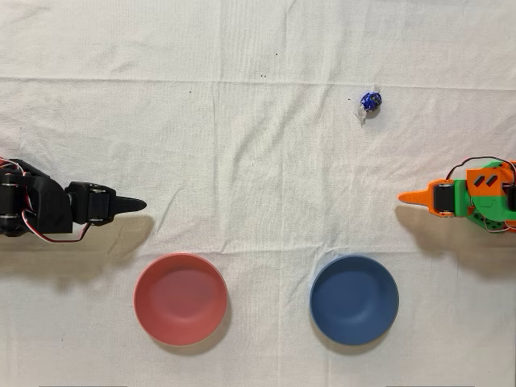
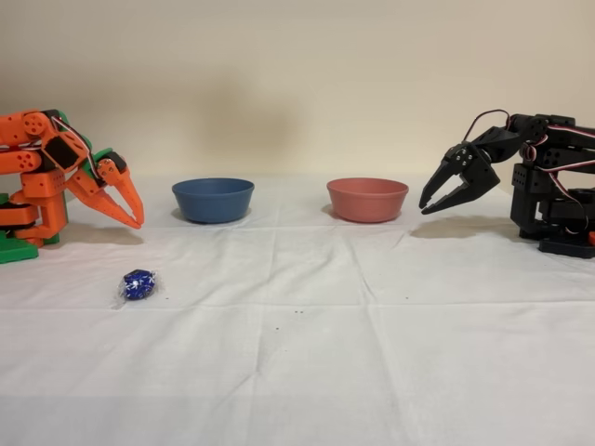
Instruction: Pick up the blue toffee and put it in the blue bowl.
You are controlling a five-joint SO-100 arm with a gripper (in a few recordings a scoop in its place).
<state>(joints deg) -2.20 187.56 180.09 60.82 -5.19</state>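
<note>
Although both cameras catch the orange arm, each cuts part of it off: in the overhead view its body runs out of the right edge, and in the fixed view its base is clipped at the left edge. The hand (image 1: pixel 413 197) looks from above like a single orange point, so that view cannot tell how far it is open. The fixed view settles it: the hand (image 2: pixel 137 218) has its two fingers hanging downward, their tips close together with only a thin gap higher up, and it has hold of nothing.

The blue toffee (image 1: pixel 370 102) lies on the white cloth of the surface (image 1: pixel 258 121), well apart from the hand. In the overhead view it sits above and left of the hand; in the fixed view the blue toffee (image 2: pixel 138 284) lies nearer the camera than the hand, almost directly below it in the picture. Its twisted wrapper ends are too small to make out clearly.

The blue bowl (image 1: pixel 354 299) shows its bare inside only from above; the fixed view shows the blue bowl (image 2: pixel 213 199) just as a side wall. Beside it stands a red bowl (image 1: pixel 180 298). The idle black arm (image 2: pixel 521 181) is cropped at the opposite edges.
</note>
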